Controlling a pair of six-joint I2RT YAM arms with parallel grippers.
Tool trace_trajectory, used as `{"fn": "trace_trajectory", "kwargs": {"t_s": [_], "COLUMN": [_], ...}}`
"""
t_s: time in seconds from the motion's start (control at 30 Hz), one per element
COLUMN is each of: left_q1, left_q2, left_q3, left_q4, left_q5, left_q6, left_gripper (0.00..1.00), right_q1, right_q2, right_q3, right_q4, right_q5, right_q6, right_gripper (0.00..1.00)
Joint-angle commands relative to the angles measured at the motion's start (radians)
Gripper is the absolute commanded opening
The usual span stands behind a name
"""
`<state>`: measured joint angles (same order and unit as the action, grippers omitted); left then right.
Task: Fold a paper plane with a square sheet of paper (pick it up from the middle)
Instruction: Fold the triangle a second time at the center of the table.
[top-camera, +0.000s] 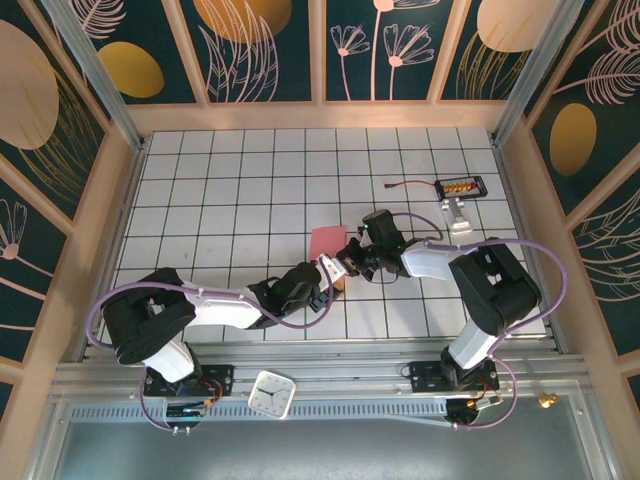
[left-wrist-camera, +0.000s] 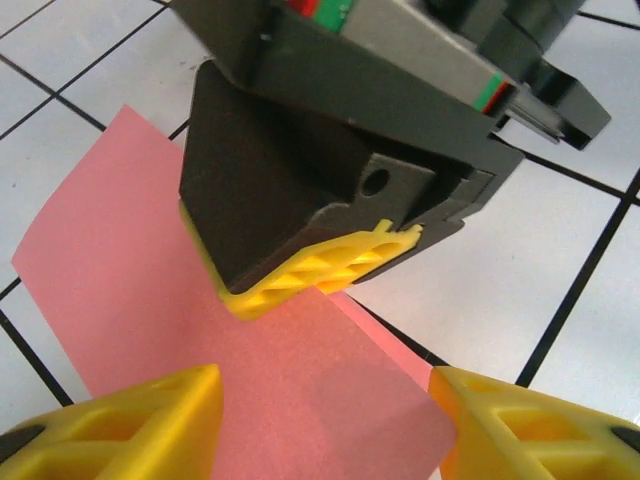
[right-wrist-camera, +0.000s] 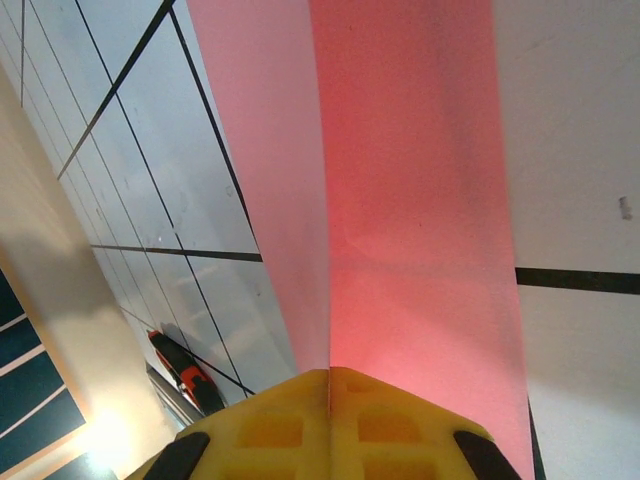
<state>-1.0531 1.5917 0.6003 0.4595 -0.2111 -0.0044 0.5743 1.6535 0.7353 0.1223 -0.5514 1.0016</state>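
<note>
The salmon-pink square sheet of paper (top-camera: 326, 241) is folded over on itself and lies on the white grid table, just past where the two grippers meet. My right gripper (right-wrist-camera: 330, 395) is shut on the sheet's (right-wrist-camera: 410, 200) folded edge, which runs away from the pinch in two layers. In the left wrist view the right gripper's yellow tips (left-wrist-camera: 312, 275) press together on the paper (left-wrist-camera: 150, 260). My left gripper (left-wrist-camera: 330, 440) is open. Its yellow fingers (left-wrist-camera: 120, 430) stand on either side of the sheet's near corner without touching it.
A red-handled black tool (top-camera: 461, 187) and a white holder (top-camera: 458, 217) lie at the back right, with a red cable beside them. The tool (right-wrist-camera: 185, 380) is also in the right wrist view. A small white square clock (top-camera: 272, 392) sits on the rail at the near edge.
</note>
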Motion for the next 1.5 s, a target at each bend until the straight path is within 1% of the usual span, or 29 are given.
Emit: {"fn": "trace_trajectory", "kwargs": {"t_s": [0.0, 0.17, 0.3, 0.43, 0.5, 0.57, 0.67, 0.7, 0.77, 0.87, 0.97, 1.03, 1.1, 1.2, 1.3, 1.47], "left_q1": [-0.005, -0.005, -0.005, -0.005, -0.005, -0.005, -0.004, -0.005, -0.005, -0.004, -0.004, -0.004, -0.003, 0.001, 0.009, 0.03], "left_q2": [-0.031, -0.028, -0.021, -0.016, -0.018, -0.023, -0.024, -0.023, -0.02, -0.027, -0.03, -0.023, -0.011, 0.007, 0.012, 0.011], "left_q3": [0.01, 0.014, 0.015, 0.012, 0.01, 0.01, 0.022, 0.025, 0.031, 0.033, 0.036, 0.04, 0.042, 0.039, 0.031, 0.004], "left_q4": [-0.006, -0.015, -0.01, 0.001, 0.002, 0.0, -0.021, -0.03, -0.037, -0.038, -0.021, -0.009, 0.006, 0.033, 0.053, 0.083], "left_q5": [-0.003, -0.013, -0.001, 0.003, 0.006, 0.012, 0.053, 0.073, 0.104, 0.138, 0.18, 0.203, 0.217, 0.244, 0.262, 0.288], "left_q6": [-0.003, -0.003, -0.018, -0.043, -0.058, -0.082, -0.134, -0.154, -0.203, -0.284, -0.349, -0.384, -0.415, -0.447, -0.471, -0.49], "left_gripper": [0.49, 0.33, 0.18, 0.09, 0.04, 0.0, 0.0, 0.0, 0.0, 0.0, 0.0, 0.0, 0.0, 0.0, 0.0, 0.0], "right_q1": [-0.012, -0.016, -0.019, -0.019, -0.021, -0.021, -0.021, -0.051, -0.073, -0.124, -0.152, -0.149, -0.142, -0.117, -0.095, -0.096], "right_q2": [0.012, 0.014, 0.018, 0.02, 0.018, 0.012, -0.024, -0.047, -0.096, -0.168, -0.21, -0.202, -0.167, -0.098, -0.031, 0.06], "right_q3": [0.019, 0.016, 0.016, 0.02, 0.021, 0.022, 0.025, 0.023, 0.018, 0.006, 0.016, 0.035, 0.052, 0.084, 0.109, 0.111], "right_q4": [-0.018, -0.018, -0.019, -0.018, -0.019, -0.031, -0.068, -0.089, -0.132, -0.188, -0.191, -0.162, -0.11, -0.063, -0.048, -0.037], "right_q5": [-0.012, -0.01, -0.009, -0.009, -0.008, -0.004, 0.006, 0.019, 0.043, 0.076, 0.087, 0.077, 0.037, 0.008, 0.006, 0.022], "right_q6": [-0.006, -0.009, -0.012, -0.017, -0.02, -0.035, -0.08, -0.106, -0.158, -0.226, -0.271, -0.294, -0.301, -0.316, -0.332, -0.37], "right_gripper": [0.0, 0.0, 0.0, 0.01, 0.04, 0.1, 0.2, 0.24, 0.28, 0.32, 0.35, 0.35, 0.33, 0.28, 0.23, 0.19]}}
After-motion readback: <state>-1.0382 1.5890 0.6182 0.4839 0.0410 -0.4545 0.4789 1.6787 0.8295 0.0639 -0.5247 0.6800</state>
